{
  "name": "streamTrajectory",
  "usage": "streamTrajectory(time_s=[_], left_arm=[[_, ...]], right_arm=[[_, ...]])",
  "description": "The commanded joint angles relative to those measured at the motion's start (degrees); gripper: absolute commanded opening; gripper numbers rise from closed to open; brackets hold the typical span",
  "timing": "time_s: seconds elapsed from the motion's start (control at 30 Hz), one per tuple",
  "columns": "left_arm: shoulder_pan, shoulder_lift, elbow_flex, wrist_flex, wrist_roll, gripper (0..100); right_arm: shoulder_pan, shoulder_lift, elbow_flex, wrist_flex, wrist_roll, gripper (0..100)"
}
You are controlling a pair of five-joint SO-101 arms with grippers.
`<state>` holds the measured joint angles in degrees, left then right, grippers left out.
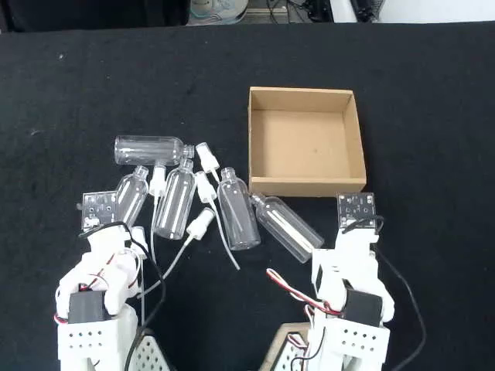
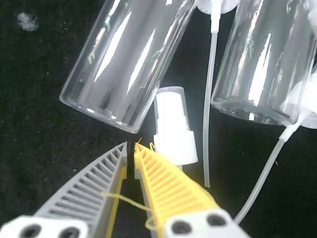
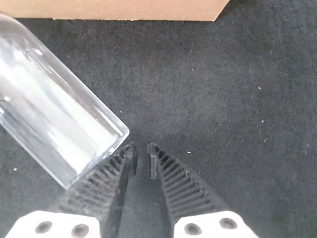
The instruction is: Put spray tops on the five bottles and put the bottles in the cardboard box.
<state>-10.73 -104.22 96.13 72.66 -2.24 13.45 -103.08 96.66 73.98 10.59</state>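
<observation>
- Bottles [image 1: 175, 202]: all five lie on their sides on the black worktop [image 1: 433, 116], spread ahead of the two hands. As far as we can see, every neck is bare.
- The spray tops [image 1: 207, 158] lie loose among the bottles with their thin tubes trailing. We see none screwed on.
- The cardboard box [image 1: 307, 186] stands open and holds nothing. It sits ahead of the right hand, past the bottle nearest that hand.
- The left hand [image 2: 131, 146] has its fingers drawn almost together and grips nothing. One spray top [image 2: 173, 126] lies just ahead of its tips, right beside the yellow finger. The base of a bottle [image 2: 129, 59] sits just beyond them.
- The right hand [image 3: 141, 147] shows only a narrow slit between its fingers and also holds nothing. The base of another bottle [image 3: 49, 109] lies just ahead and to one side of its tips, with the box wall farther on.
- We judge the task barely begun: no bottle is capped and none is boxed. All five cappings and all five placements are left, and a first grasp is not yet made.
</observation>
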Motion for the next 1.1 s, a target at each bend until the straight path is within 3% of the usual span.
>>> streamTrajectory(time_s=[0.0, 0.43, 0.7, 1.07], left_arm=[[-0.5, -0.4, 1.2, 0.4, 0.4, 3], [-0.5, -0.4, 1.2, 0.4, 0.4, 3], [-0.5, -0.4, 1.2, 0.4, 0.4, 3], [-0.5, -0.4, 1.2, 0.4, 0.4, 3]], right_arm=[[0.7, -5.4, -0.1, 0.2, 0.5, 2.1], [1.1, -5.3, -1.7, -1.1, 0.8, 2.2], [1.1, -5.3, -4.8, -7.2, 13.0, 2.2], [1.2, -5.2, -6.6, -6.8, 13.9, 2.2]])
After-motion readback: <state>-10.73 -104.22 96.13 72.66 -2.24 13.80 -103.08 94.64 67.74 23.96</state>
